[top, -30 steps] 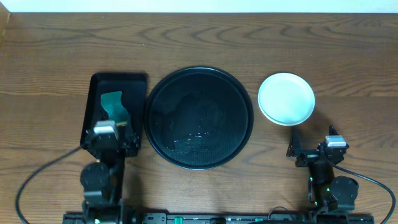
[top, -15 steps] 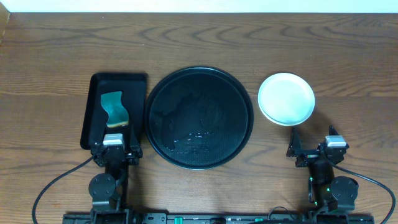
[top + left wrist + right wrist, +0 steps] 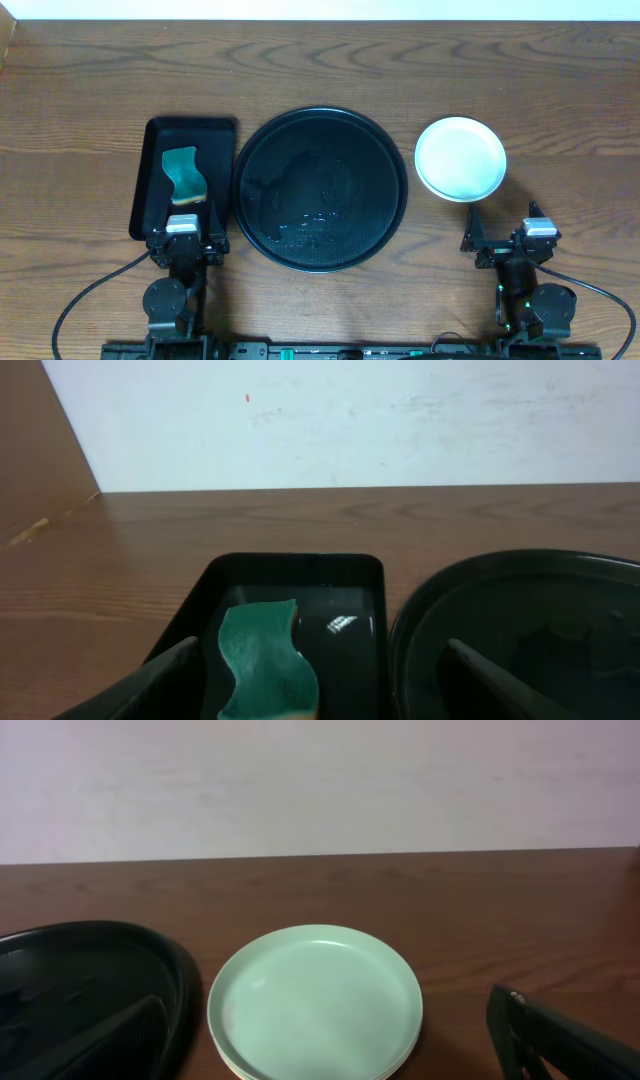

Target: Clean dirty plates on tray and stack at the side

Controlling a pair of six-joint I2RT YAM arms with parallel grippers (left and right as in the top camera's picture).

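The plates (image 3: pixel 460 158) sit in one stack on the table to the right of the round black tray (image 3: pixel 320 188); a light teal plate is on top (image 3: pixel 315 1000), with a pale yellow edge showing beneath it. The tray holds no plate and its surface looks wet; its rim also shows in the left wrist view (image 3: pixel 420 610). My left gripper (image 3: pixel 186 245) is open and empty at the near end of the rectangular tray. My right gripper (image 3: pixel 508 243) is open and empty, just in front of the plate stack.
A small rectangular black tray (image 3: pixel 150 170) lies left of the round tray and holds a green sponge (image 3: pixel 183 174) with a yellow underside, also in the left wrist view (image 3: pixel 265 660). A pale wall runs along the table's far edge.
My left gripper pulled back toward the table's front edge, off the sponge's near end, then stayed still. The right arm and the plates have not moved.
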